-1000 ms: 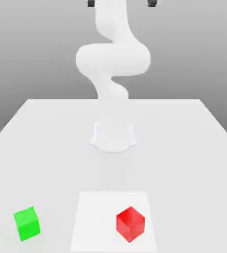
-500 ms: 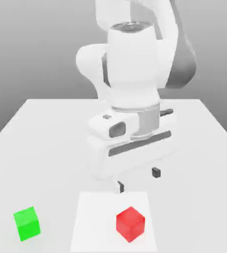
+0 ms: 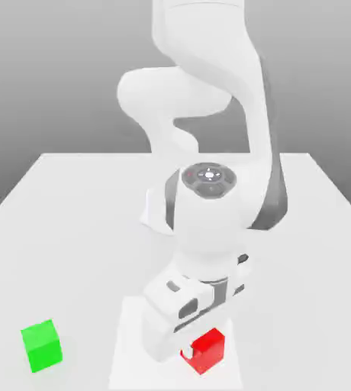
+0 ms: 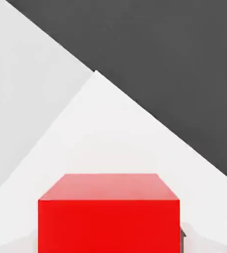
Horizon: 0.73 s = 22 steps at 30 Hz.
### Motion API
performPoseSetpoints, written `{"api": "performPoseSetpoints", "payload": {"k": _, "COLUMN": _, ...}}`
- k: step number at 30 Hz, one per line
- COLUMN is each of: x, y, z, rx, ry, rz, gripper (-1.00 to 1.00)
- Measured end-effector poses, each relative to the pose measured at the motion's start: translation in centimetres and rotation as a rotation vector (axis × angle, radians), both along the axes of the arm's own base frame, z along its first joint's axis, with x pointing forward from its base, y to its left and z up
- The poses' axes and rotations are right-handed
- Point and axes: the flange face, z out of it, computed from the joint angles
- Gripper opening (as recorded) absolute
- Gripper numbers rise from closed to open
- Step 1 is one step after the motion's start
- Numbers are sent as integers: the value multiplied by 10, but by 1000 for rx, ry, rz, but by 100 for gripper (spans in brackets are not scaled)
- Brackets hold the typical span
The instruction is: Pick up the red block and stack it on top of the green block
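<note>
The red block [image 3: 212, 353] sits on the white patch [image 3: 131, 370], toward the exterior view's right. The tool [image 3: 203, 346] is down low at the block, turned to line up with its flat sides, likely so it can pinch it straight. I cannot tell if it is wide or has a grip. The green block [image 3: 43, 347] sits on the worktop [image 3: 72, 252], well apart to the exterior view's left. Its top is bare, so the red one could rest there. A crooked grip could make the stack tip.
</note>
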Motion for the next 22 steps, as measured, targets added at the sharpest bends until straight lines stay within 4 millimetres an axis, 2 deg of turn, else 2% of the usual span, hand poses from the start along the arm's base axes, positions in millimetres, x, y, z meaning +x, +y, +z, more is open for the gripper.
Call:
{"api": "performPoseSetpoints", "payload": {"k": 5, "x": 0, "y": 0, "z": 51, "rx": 1, "ry": 0, "rz": 0, "gripper": -100}}
{"api": "performPoseSetpoints", "payload": {"k": 6, "x": 3, "y": -14, "z": 59, "rx": 0, "ry": 1, "rz": -28, "gripper": -100}}
{"api": "performPoseSetpoints", "payload": {"k": 10, "x": 11, "y": -111, "z": 76, "rx": 0, "ry": 2, "rz": -220, "gripper": -100}}
{"api": "performPoseSetpoints", "payload": {"k": 13, "x": 1, "y": -186, "z": 87, "rx": 1, "ry": 2, "rz": -365, "gripper": -100}}
{"api": "performPoseSetpoints", "payload": {"k": 15, "x": -7, "y": -235, "z": 82, "rx": 2, "ry": 0, "rz": -458, "gripper": -100}}
{"api": "performPoseSetpoints", "payload": {"k": 16, "x": -10, "y": -247, "z": 73, "rx": 2, "ry": -1, "rz": -481, "gripper": -100}}
{"api": "performPoseSetpoints", "payload": {"k": 18, "x": -13, "y": -256, "z": 49, "rx": 2, "ry": -1, "rz": -499, "gripper": -100}}
{"api": "performPoseSetpoints", "payload": {"k": 19, "x": -14, "y": -258, "z": 39, "rx": 2, "ry": 0, "rz": -503, "gripper": 100}}
{"api": "performPoseSetpoints", "payload": {"k": 22, "x": -14, "y": -258, "z": 39, "rx": 2, "ry": 0, "rz": -503, "gripper": 100}}
